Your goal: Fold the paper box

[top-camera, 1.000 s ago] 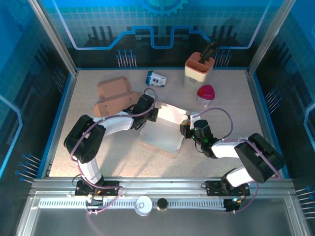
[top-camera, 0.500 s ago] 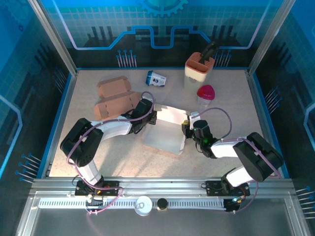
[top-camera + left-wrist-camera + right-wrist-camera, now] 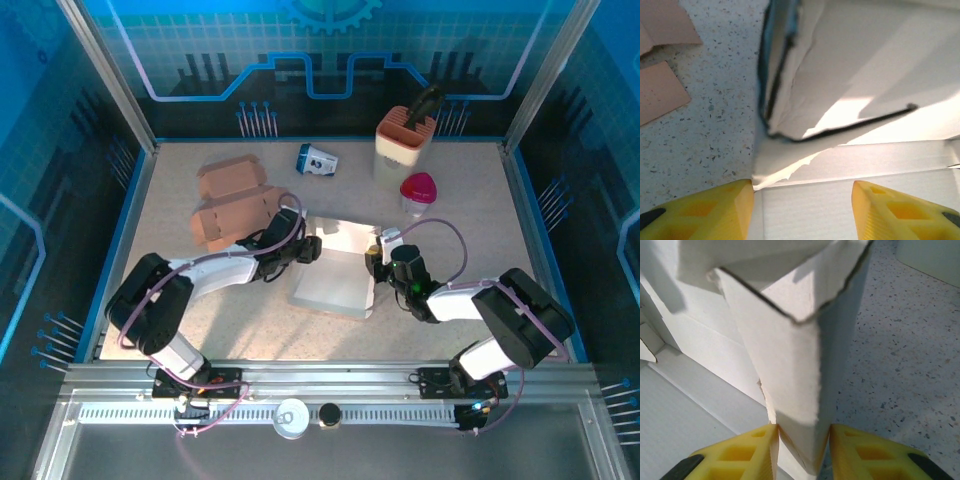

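Note:
The white paper box [image 3: 335, 268] lies partly folded in the middle of the table. My left gripper [image 3: 308, 250] is at its left edge; in the left wrist view its yellow fingers [image 3: 715, 212] stand apart over a flat white panel [image 3: 840, 200], pinching nothing, with a raised side wall [image 3: 850, 65] just ahead. My right gripper [image 3: 375, 262] is at the box's right edge. In the right wrist view its jaws [image 3: 802, 440] are shut on an upright folded wall of the box [image 3: 790, 365].
Brown cardboard boxes [image 3: 232, 200] lie at the back left, close to my left arm. A small blue-and-white carton [image 3: 316, 159], a beige holder with a black tool [image 3: 405, 140] and a pink-lidded cup [image 3: 418, 192] stand behind the box.
My left gripper has opened and let go of the box's left wall, and its arm has swung down and left. The right gripper has kept its hold.

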